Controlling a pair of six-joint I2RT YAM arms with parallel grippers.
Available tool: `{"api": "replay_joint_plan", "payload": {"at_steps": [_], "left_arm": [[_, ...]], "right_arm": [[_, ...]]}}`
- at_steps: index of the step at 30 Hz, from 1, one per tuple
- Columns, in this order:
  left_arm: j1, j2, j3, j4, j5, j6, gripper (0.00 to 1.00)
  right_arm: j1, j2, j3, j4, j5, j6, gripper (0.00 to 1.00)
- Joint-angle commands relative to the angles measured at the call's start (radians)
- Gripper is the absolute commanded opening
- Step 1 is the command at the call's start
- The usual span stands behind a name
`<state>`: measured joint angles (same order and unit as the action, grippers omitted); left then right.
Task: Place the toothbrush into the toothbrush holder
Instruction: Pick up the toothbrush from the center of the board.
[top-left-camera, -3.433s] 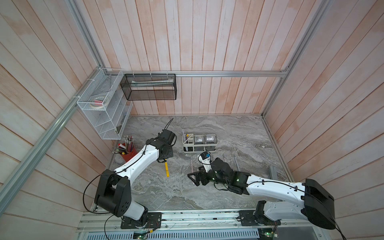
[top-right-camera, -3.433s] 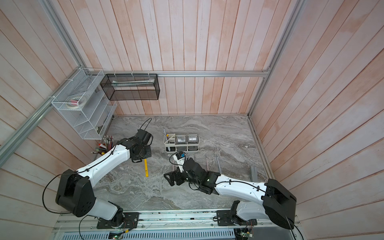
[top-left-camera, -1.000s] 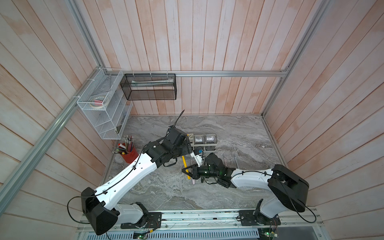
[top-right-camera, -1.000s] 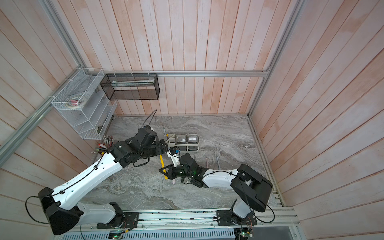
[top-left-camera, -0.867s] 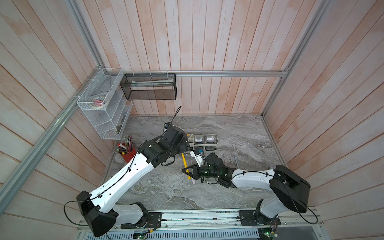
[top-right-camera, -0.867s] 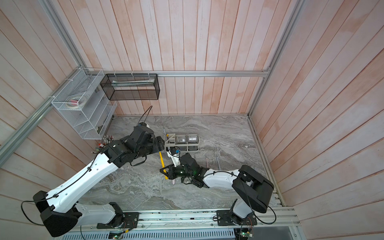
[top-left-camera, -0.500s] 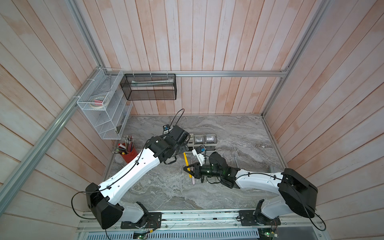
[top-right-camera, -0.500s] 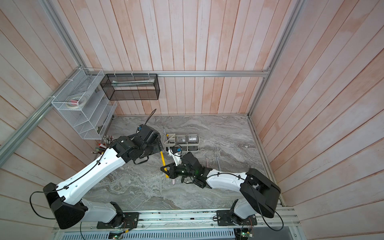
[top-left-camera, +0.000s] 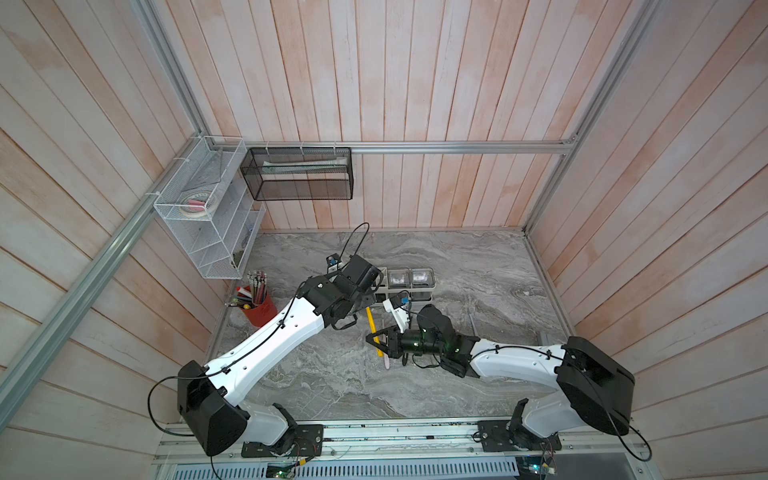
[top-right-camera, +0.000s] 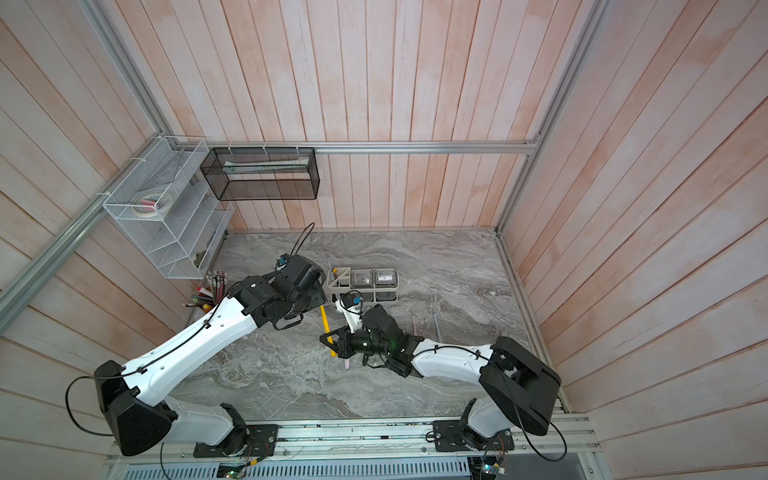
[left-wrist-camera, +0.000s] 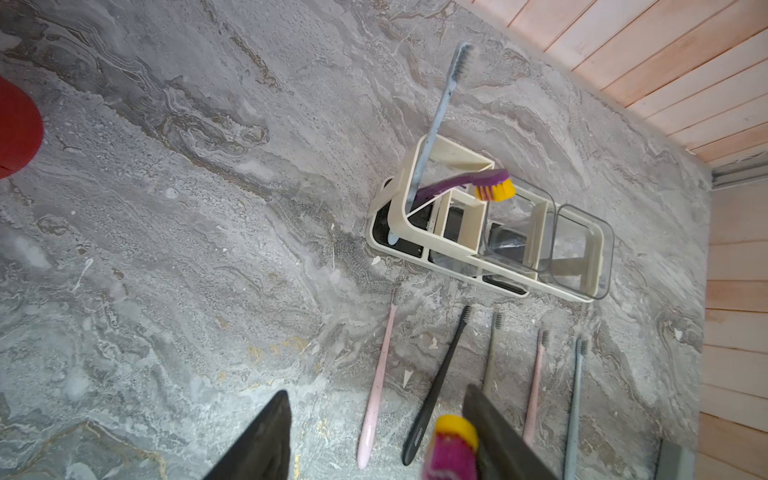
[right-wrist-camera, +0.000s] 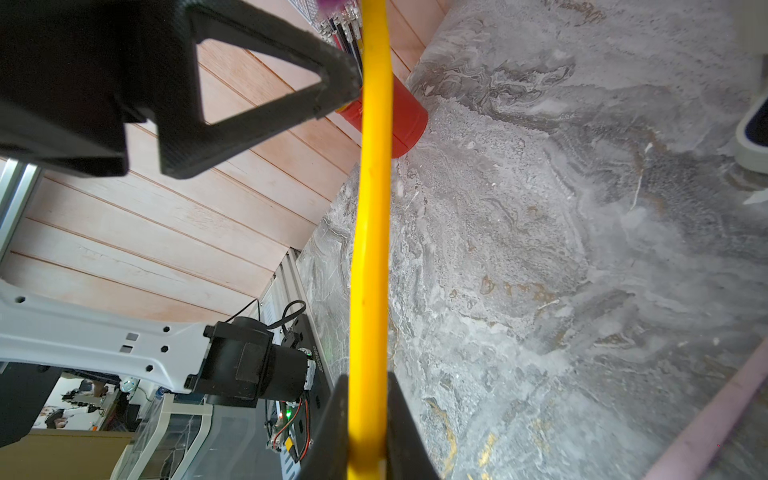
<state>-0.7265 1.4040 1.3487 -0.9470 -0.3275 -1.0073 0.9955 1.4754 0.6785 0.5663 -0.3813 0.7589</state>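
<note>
A yellow toothbrush (top-left-camera: 372, 328) (right-wrist-camera: 370, 208) with magenta bristles (left-wrist-camera: 451, 451) is held off the table, my right gripper (top-left-camera: 376, 340) (right-wrist-camera: 368, 376) shut on its handle. My left gripper (left-wrist-camera: 374, 390) (top-left-camera: 361, 301) stands open around the brush's head end. One of its fingers (right-wrist-camera: 257, 70) lies against the brush and the other stands well apart. The cream toothbrush holder (top-left-camera: 432, 286) (top-right-camera: 329, 282) (left-wrist-camera: 402, 203) sits just behind both grippers. A grey-blue brush (left-wrist-camera: 440, 112) and a purple brush (left-wrist-camera: 457, 183) stand in its divided slot section.
Several loose toothbrushes lie in a row in front of the holder, among them a pink one (left-wrist-camera: 380, 374) and a black one (left-wrist-camera: 436, 386). A red cup of pens (top-left-camera: 262, 309) stands by the left wall. Wire baskets (top-left-camera: 208, 208) hang on the walls.
My left arm has swung in over the head end of the lifted toothbrush and its jaws have opened. The right gripper has closed on the handle and barely moved.
</note>
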Motion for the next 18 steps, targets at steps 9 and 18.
{"api": "replay_joint_plan", "payload": {"at_steps": [9, 18], "left_arm": [[0.004, -0.078, -0.092, 0.164, 0.032, -0.024, 0.44], [0.007, -0.069, -0.106, 0.16, 0.06, -0.022, 0.33]], "right_arm": [[0.016, 0.04, 0.015, 0.087, -0.06, 0.023, 0.0], [0.016, 0.036, 0.015, 0.084, -0.054, 0.022, 0.0]]}}
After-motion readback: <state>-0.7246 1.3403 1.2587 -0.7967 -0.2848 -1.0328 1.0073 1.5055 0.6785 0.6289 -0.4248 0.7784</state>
